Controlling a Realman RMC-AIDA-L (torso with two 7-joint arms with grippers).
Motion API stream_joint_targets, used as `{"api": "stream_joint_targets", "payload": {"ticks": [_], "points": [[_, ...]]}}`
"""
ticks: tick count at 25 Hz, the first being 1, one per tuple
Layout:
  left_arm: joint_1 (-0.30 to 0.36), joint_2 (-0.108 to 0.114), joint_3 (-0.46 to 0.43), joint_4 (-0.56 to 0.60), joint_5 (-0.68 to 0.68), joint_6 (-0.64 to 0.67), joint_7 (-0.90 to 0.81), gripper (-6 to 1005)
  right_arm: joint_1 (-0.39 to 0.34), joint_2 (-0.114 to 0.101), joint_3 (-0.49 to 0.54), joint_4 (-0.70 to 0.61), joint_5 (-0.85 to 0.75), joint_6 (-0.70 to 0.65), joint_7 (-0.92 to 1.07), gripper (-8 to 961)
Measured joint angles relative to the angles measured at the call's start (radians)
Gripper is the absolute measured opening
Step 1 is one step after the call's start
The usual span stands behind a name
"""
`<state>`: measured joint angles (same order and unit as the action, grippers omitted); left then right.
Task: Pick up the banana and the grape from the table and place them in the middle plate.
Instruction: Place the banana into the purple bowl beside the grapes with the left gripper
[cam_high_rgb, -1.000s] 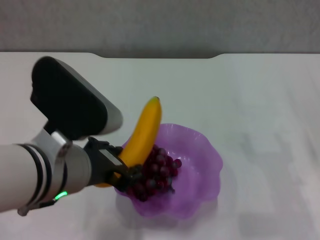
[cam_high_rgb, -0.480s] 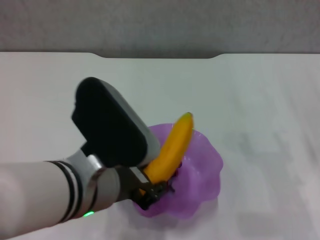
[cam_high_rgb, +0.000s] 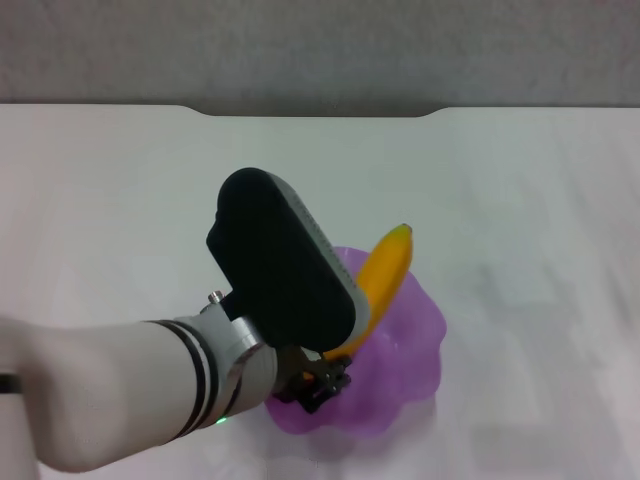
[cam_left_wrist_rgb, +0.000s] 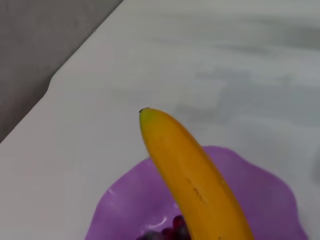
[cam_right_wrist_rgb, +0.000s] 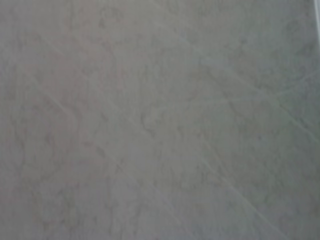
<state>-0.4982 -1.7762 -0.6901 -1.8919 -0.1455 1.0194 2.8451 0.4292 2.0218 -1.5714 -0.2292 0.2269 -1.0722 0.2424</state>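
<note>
while your left pincer (cam_high_rgb: 318, 378) hangs over the near-left rim of the middle plate (cam_high_rgb: 420, 340), it is clamped on the lower end of the banana (cam_high_rgb: 383, 277). you see the banana tilted up and away across the plate, its tip past the far rim. your left wrist view shows the grape (cam_left_wrist_rgb: 170, 233) lying in the plate beneath the banana. the plate sits on the white surface (cam_high_rgb: 520, 200). your right arm is out of sight; its wrist view shows only bare surface.
</note>
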Motion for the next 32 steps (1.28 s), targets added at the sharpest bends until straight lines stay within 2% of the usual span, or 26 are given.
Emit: {"api": "stream_joint_targets", "payload": {"ticks": [3, 6, 7, 8, 11, 17, 23, 26, 29, 31, 32], "points": [[-0.008, -0.018, -0.004, 0.018, 0.011, 0.013, 0.000, 633, 0.000, 0.000, -0.005, 0.000, 0.000, 0.000, 0.008, 879], [-0.003, -0.046, -0.014, 0.032, 0.043, 0.035, -0.001, 640, 0.000, 0.000, -0.009, 0.000, 0.001, 0.000, 0.010, 879], [-0.001, -0.061, -0.016, 0.036, 0.070, 0.051, -0.001, 642, 0.000, 0.000, -0.009, 0.001, 0.000, 0.000, 0.010, 879], [-0.001, -0.061, -0.016, 0.036, 0.070, 0.051, -0.001, 644, 0.000, 0.000, -0.010, 0.001, 0.000, 0.000, 0.010, 879], [0.002, -0.079, -0.021, 0.044, 0.096, 0.064, -0.001, 650, 0.000, -0.001, -0.010, 0.001, 0.000, 0.001, 0.011, 879], [0.006, -0.088, -0.024, 0.053, 0.101, 0.065, -0.001, 662, 0.000, -0.001, -0.010, 0.002, 0.000, 0.006, 0.011, 879], [0.042, -0.093, -0.031, 0.020, 0.162, 0.048, -0.003, 887, 0.000, -0.002, -0.011, 0.002, 0.000, 0.009, 0.011, 879], [0.097, -0.099, -0.060, -0.048, 0.264, 0.028, -0.003, 888, 0.000, -0.002, -0.012, 0.002, 0.000, 0.008, 0.011, 880], [0.127, -0.101, -0.087, -0.082, 0.299, 0.009, -0.003, 889, -0.001, -0.002, -0.012, 0.002, 0.000, 0.007, 0.011, 880], [0.182, -0.104, -0.135, -0.108, 0.341, -0.082, -0.003, 890, -0.002, -0.002, -0.012, 0.002, 0.000, 0.005, 0.011, 880], [0.182, -0.104, -0.135, -0.108, 0.341, -0.082, -0.003, 891, -0.003, -0.002, -0.012, 0.002, 0.000, 0.004, 0.011, 880]]}}
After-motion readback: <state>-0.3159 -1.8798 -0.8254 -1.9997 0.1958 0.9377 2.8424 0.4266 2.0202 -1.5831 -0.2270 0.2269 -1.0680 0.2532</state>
